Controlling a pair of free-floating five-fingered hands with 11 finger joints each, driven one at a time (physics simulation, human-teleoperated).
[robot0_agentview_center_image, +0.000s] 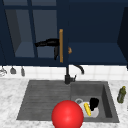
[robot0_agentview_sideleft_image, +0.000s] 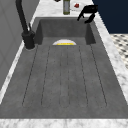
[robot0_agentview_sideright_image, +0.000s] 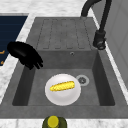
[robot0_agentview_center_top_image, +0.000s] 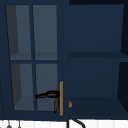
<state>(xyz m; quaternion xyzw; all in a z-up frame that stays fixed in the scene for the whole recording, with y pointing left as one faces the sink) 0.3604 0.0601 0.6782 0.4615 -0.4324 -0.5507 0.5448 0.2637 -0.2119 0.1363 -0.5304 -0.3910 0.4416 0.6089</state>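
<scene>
My left hand (robot0_agentview_center_image: 51, 43) hangs in front of the glass cabinet door, just left of its upright wooden handle (robot0_agentview_center_image: 61, 45), with fingers spread and nothing in it. In the upper view the left hand (robot0_agentview_center_top_image: 52, 94) sits beside the same handle (robot0_agentview_center_top_image: 61, 97). My right hand (robot0_agentview_center_image: 94, 103) hovers over the sink basin's front part, fingers relaxed and pointing down, holding nothing. This right hand (robot0_agentview_sideright_image: 25, 53) is above the basin's near wall, a little apart from the white plate (robot0_agentview_sideright_image: 62, 98) that carries a corn cob (robot0_agentview_sideright_image: 62, 86). The left side view has the hand (robot0_agentview_sideleft_image: 88, 10) above the far basin.
A black faucet (robot0_agentview_center_image: 67, 75) stands behind the sink. A green bottle (robot0_agentview_center_image: 121, 94) is on the counter to the right. A red sphere (robot0_agentview_center_image: 67, 115) covers the sink's front edge. The drainboard (robot0_agentview_sideleft_image: 65, 75) lies left of the basin. The right cabinet half stands open, with a small orange thing (robot0_agentview_center_image: 70, 50) on its shelf.
</scene>
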